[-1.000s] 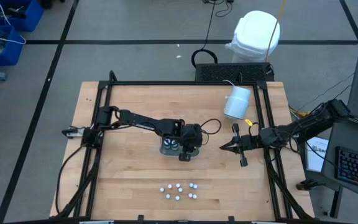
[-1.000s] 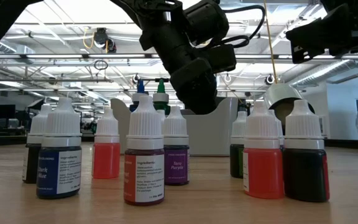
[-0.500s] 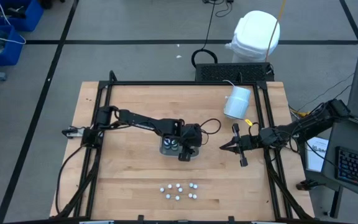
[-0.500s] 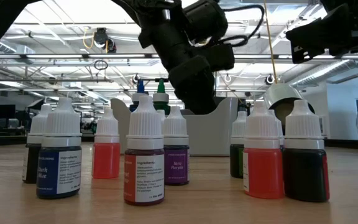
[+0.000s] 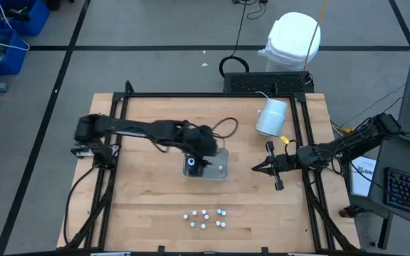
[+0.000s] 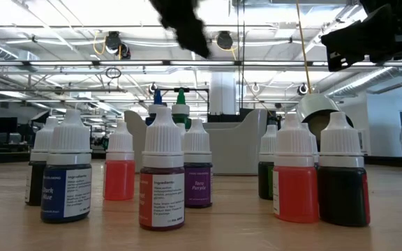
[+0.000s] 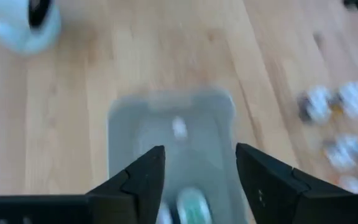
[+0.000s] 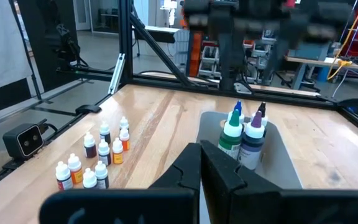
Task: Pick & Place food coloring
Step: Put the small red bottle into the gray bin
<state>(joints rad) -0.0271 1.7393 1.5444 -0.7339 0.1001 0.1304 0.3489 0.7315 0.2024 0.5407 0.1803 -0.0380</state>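
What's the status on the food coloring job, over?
Left gripper open, empty, above the clear tray. Right gripper shut, idle right of tray. Larger bottles stand in tray; small bottles clustered at table's near edge. Nothing in the way.

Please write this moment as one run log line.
left gripper: open, empty, above tray | right gripper: shut, idle beside tray | small bottles: one cluster, outside tray

A clear plastic tray (image 5: 221,169) sits near the middle of the wooden tabletop (image 5: 148,206). A big white cylinder (image 5: 271,117) lies on its side near the far right corner. Blue bins (image 5: 9,28) stand on the floor beyond.
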